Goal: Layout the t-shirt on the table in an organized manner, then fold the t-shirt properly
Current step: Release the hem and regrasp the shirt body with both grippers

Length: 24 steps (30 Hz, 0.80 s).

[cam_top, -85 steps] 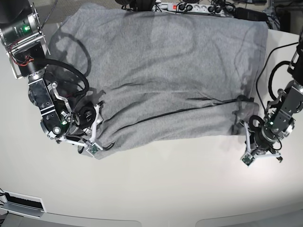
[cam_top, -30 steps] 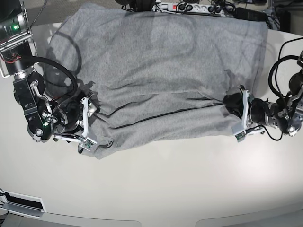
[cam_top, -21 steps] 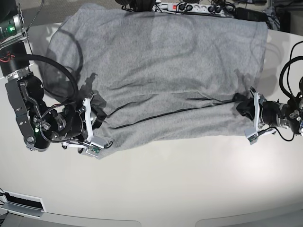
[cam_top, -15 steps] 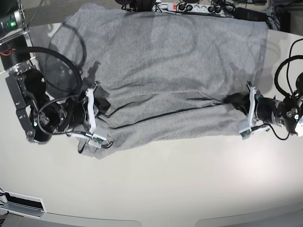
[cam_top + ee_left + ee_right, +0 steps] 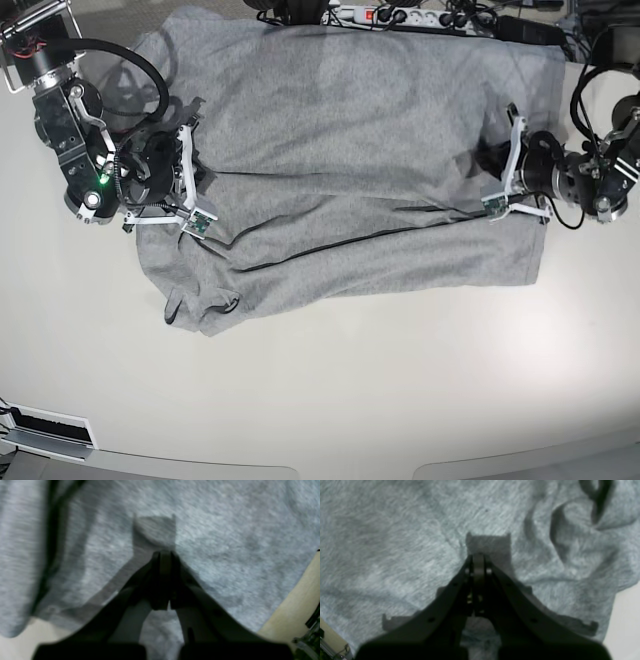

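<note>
The grey t-shirt lies spread over the far half of the table, with a dark crease running across its near part. My right gripper is over the shirt's left side. Its jaws are shut, tips just above the cloth, throwing a shadow on it. My left gripper is over the shirt's right side, also shut above the fabric. I see no cloth pulled up by either one. The lettering is out of sight.
A power strip and cables lie along the far edge behind the shirt. A white slotted panel sits at the near left corner. Bare tabletop shows beside the cloth in both wrist views.
Both arms have moved from the shirt's near hem toward the far side. The right gripper has closed. The near corners of the shirt now lie uncovered on the table.
</note>
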Tool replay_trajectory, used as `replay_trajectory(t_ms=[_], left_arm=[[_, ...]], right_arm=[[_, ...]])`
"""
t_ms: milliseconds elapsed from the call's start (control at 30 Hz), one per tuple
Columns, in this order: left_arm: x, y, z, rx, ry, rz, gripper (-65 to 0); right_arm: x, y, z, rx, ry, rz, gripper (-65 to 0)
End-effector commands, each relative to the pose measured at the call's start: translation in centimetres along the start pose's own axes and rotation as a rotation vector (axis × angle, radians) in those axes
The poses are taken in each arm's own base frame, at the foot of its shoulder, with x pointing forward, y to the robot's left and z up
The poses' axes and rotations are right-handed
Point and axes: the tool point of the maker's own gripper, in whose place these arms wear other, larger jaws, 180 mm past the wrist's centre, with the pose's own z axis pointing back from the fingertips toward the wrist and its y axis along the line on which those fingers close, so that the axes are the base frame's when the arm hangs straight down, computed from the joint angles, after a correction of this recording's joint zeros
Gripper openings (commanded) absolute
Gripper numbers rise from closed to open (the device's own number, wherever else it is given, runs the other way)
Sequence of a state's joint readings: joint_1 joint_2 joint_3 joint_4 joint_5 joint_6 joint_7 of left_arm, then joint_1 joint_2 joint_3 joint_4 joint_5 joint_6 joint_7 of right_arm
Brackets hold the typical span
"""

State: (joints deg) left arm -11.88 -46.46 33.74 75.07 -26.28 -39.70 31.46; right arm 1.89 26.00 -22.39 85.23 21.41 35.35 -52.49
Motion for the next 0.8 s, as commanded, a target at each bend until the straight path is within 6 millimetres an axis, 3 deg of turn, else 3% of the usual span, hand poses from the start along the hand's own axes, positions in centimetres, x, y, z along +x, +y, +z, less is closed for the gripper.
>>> replay_trajectory(t_ms=[0,267,533,767], left_arm=[[0.3,0.9,0.7,0.021,-0.021,-0.006,-65.0],[-0.1,0.8,-2.1,0.030,-0.015,0.055,-65.0],[-0.2,3.7,-4.5,0.226,-0.011,0.049,-65.0],[0.4,6.7,-4.2,0.327,-0.008,0.057,-65.0]], right_arm=[[0.5,-1.0,0.7,-0.029,-0.018,0.011,-65.0],[0.6,-1.8,0.7,-0.077,-0.028,-0.048,-65.0],[1.4,-4.6,1.1,-0.235,-0.076,-0.054,-65.0],[1.9,-7.2,1.9,-0.374,-0.111,-0.064,-65.0]])
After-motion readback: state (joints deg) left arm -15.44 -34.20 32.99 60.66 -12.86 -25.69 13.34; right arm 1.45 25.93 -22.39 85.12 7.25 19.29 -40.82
